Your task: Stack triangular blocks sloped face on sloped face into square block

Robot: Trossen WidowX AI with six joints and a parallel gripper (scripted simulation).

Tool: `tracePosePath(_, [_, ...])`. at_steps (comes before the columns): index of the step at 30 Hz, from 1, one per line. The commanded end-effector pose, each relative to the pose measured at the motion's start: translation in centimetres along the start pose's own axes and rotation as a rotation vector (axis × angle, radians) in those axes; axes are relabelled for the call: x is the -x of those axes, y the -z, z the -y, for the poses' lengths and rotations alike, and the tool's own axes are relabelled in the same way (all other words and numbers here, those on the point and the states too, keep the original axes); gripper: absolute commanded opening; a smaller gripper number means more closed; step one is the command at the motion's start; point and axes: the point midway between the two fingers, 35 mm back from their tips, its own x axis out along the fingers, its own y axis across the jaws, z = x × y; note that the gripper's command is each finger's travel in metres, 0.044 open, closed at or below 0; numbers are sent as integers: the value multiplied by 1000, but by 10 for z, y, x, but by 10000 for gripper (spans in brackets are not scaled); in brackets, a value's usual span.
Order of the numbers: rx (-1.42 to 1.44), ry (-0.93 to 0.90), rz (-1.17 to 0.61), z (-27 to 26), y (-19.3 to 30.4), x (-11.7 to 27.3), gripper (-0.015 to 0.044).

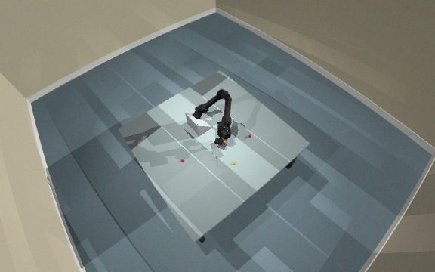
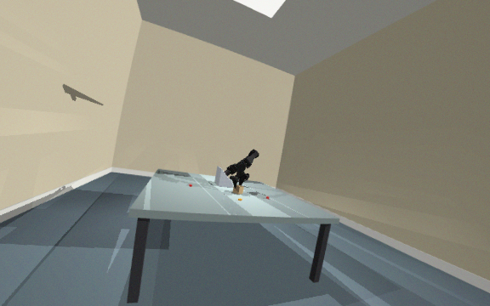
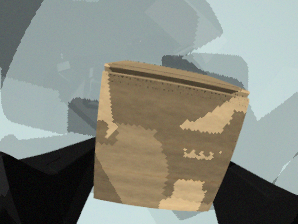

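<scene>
One tan wooden triangular block is held between the two black fingers, its broad face filling the middle of the wrist view. The other tan block shows as a narrow strip beyond its upper edge, with a thin dark gap between them. In the exterior view the two look like one small tan block shape at the table top; the top view shows only part of the tan wood beside the hand. My gripper is shut on the near block. The sloped faces and any contact between them are hidden.
A pale wedge-shaped object stands beside the arm's base. Small red cubes lie on either side of the hand, and a small yellow-orange cube lies close to the blocks on the table.
</scene>
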Motion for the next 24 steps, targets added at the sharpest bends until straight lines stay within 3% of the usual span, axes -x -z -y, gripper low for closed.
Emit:
tracePosePath(1, [-3, -1, 5, 0, -1, 0, 0])
tracePosePath(24, [-4, -1, 6, 0, -1, -2, 0])
